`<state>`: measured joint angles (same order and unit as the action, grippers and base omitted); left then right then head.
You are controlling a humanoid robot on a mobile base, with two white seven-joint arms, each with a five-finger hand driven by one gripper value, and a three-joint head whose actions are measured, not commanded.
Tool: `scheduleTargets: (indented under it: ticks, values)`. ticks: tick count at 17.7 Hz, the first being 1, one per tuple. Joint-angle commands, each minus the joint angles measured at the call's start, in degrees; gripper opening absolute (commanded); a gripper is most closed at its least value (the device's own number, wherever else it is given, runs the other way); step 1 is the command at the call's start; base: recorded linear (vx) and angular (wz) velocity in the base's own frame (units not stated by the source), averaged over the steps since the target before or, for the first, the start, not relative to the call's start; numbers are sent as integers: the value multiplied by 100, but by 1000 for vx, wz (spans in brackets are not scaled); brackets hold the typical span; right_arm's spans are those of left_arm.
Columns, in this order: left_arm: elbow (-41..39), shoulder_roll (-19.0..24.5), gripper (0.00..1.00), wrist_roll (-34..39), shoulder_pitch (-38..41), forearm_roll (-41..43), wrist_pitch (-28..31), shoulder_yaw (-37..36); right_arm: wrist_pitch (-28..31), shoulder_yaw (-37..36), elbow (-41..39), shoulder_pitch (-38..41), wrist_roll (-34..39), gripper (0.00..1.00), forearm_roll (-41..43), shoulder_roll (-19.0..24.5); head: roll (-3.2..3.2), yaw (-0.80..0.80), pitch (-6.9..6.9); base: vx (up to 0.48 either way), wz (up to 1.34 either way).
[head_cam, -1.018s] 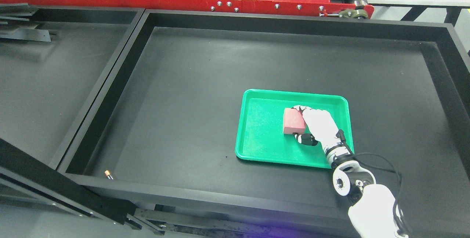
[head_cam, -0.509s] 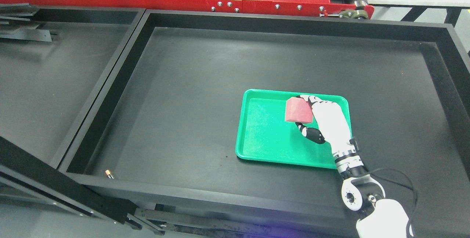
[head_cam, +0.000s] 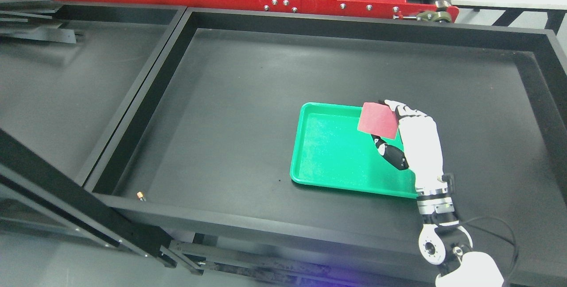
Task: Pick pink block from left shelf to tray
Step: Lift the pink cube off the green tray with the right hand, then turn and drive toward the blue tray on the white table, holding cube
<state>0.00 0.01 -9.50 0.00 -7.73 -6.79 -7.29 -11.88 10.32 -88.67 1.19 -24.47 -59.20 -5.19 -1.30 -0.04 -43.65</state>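
One right hand (head_cam: 409, 134) gripping pink block (head_cam: 378, 120), above green tray (head_cam: 336, 154)

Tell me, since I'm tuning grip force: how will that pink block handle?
Probably light: the right robot hand holds the pink block by one edge. Its matte faces suggest little slipping; flat sides shouldn't roll.
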Motion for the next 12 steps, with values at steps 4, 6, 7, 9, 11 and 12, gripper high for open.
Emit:
scheduleTargets:
  ticks: [4,6,7,9,11,12]
  values:
    - [-100,99,100,1,115,0,3,0,-77,-100,-422,382,-58,3,14,-8,0,0,0,-91,186]
    - [-100,99,100,1,115,0,3,0,-77,-100,-440,443,-58,3,14,-8,0,0,0,-92,333]
    - [-100,99,100,1,115,0,3,0,-86,-100,-466,478,-58,3,14,-8,0,0,0,-85,392]
    - [-100,99,100,1,115,0,3,0,-77,-100,-493,540,-58,3,14,-17,0,0,0,-80,508]
    - [-100,99,100,1,115,0,3,0,-86,-91,-493,601,-58,3,14,-25,0,0,0,-96,612]
    - [-100,99,100,1,115,0,3,0,-86,-100,-493,619,-58,3,14,-26,0,0,0,-126,696]
